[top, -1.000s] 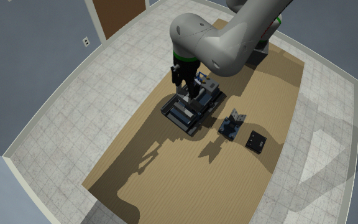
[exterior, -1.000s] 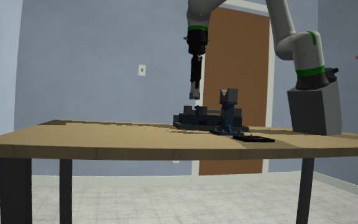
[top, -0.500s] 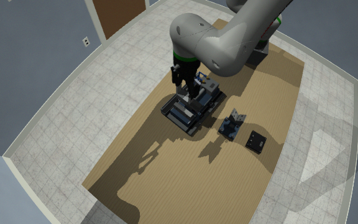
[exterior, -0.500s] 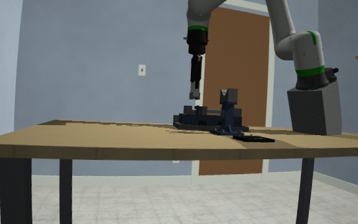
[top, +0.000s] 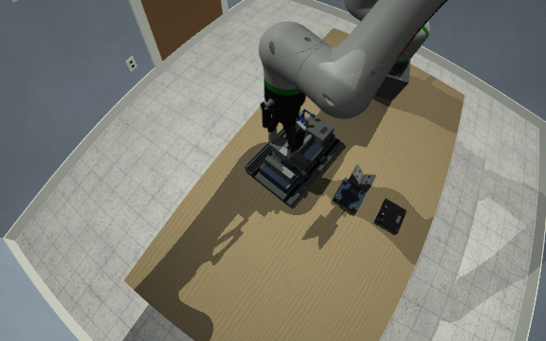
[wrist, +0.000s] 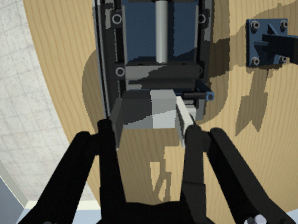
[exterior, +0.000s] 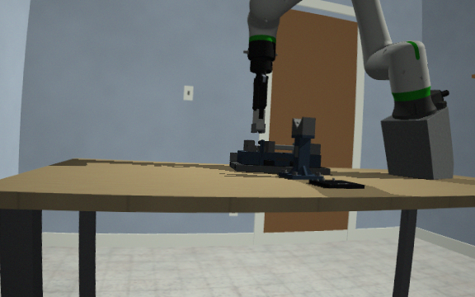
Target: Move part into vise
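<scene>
Fingers, two of them, grip our one part [wrist: 164,110] in the air above the one vise [top: 297,166]; one V-block [top: 354,187] and one infeed plate [top: 391,216] sit on the desk [top: 301,265].

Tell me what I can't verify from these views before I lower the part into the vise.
- Slot direction on the part: too small in the exterior view; in the wrist view the end effector fingers cover its sides.
- Work stop: too small in every view but the wrist view to single out.
- Low bars in the vise: the top view has the arm over that end; the exterior view is side-on.
</scene>
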You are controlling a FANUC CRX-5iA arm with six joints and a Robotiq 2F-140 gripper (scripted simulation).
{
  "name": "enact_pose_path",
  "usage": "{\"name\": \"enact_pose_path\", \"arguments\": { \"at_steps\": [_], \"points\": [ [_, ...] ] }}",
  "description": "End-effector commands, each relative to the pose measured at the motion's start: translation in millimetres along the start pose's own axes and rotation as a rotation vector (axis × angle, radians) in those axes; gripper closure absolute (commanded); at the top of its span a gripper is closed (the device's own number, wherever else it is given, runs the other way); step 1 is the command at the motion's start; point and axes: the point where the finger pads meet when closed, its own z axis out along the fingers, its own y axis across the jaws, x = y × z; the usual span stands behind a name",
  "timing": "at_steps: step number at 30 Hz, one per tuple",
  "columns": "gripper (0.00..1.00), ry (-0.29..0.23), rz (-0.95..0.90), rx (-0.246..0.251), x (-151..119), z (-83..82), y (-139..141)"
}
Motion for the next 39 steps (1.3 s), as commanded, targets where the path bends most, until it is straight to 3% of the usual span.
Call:
{"name": "enact_pose_path", "arguments": {
  "at_steps": [1, 39],
  "points": [
    [1.00, 0.000, 0.000, 0.000, 0, 2.2, 0],
    [1.00, 0.000, 0.000, 0.000, 0, 19.6, 0]
  ]
}}
